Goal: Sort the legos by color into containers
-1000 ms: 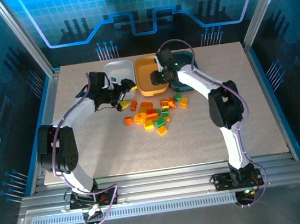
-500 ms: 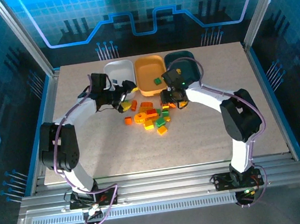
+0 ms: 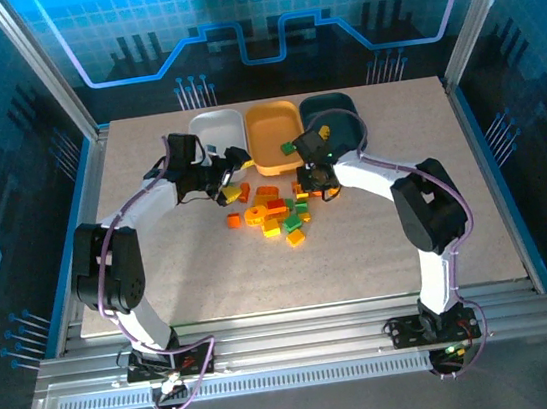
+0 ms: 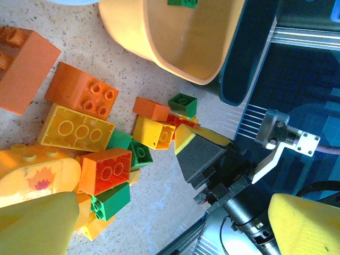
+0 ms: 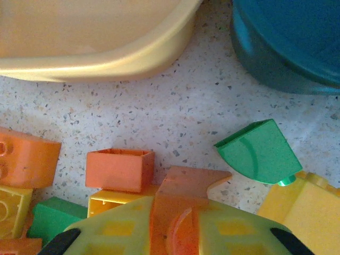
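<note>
We find a speckled beige table (image 3: 212,273) inside a blue-panelled enclosure with a metal frame. Our reference is the orange-yellow tray (image 3: 266,130) at the far side of the table. The white tray (image 3: 217,123) stands just beside it on the left arm's side, and the dark teal tray (image 3: 342,113) just beside it on the right arm's side. One green brick (image 3: 287,147) lies inside the orange-yellow tray, toward its near corner on the teal side. A yellow one lies in the teal tray. The other legos (image 3: 280,212), orange-red, yellow and green, lie heaped on the table just in front of that tray. A curved green brick (image 5: 257,154) lies apart from the heap, just off the tray's near corner. An orange-red brick (image 5: 119,169) lies open side up near the tray's front wall. The left gripper (image 3: 234,174) stands in front of the tray's corner on the white side, at the heap's edge. Its yellow-padded fingers (image 4: 37,223) are spread wide. The right gripper (image 5: 178,212) is down at the heap in front of the tray's teal-side corner. Its fingers stand close together with an orange-red piece between them. They are clamping it.
</note>
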`<state>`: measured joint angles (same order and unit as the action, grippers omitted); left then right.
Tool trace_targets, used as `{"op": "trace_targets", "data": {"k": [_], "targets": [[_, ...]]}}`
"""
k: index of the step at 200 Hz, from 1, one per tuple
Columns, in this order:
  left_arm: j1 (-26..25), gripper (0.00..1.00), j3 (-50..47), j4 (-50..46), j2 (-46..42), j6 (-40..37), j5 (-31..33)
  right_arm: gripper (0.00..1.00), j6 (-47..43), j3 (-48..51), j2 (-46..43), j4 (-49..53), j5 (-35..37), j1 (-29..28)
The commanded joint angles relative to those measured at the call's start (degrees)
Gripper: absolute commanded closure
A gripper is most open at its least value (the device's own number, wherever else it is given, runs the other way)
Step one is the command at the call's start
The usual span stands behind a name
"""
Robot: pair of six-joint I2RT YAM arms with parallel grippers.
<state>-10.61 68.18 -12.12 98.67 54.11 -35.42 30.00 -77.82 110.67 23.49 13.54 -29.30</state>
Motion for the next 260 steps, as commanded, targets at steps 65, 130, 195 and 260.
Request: {"op": "trace_targets", "data": {"k": [65, 130, 195, 260], "targets": [[1.4, 0.06, 0.7, -1.1, -1.8, 0.2, -1.4, 0.77, -2.2, 2.5, -14.6, 0.3, 3.6, -5.9], [10.5, 0.06, -3.3, 4.6, -5.5, 6.1, -2.6, 0.77, -6.8, -12.5, 0.4, -14.5, -10.4, -9.7], [13.6, 0.06, -4.9, 9.6, -5.7, 10.1, -5.2, 0.77, -7.2, -35.2, 17.6, -9.7, -14.6, -9.2], [13.6, 0.06, -5.1, 10.8, -5.5, 10.6, -5.7, 0.52, -6.2, -53.9, 30.2, 1.0, -14.1, -9.2]]}}
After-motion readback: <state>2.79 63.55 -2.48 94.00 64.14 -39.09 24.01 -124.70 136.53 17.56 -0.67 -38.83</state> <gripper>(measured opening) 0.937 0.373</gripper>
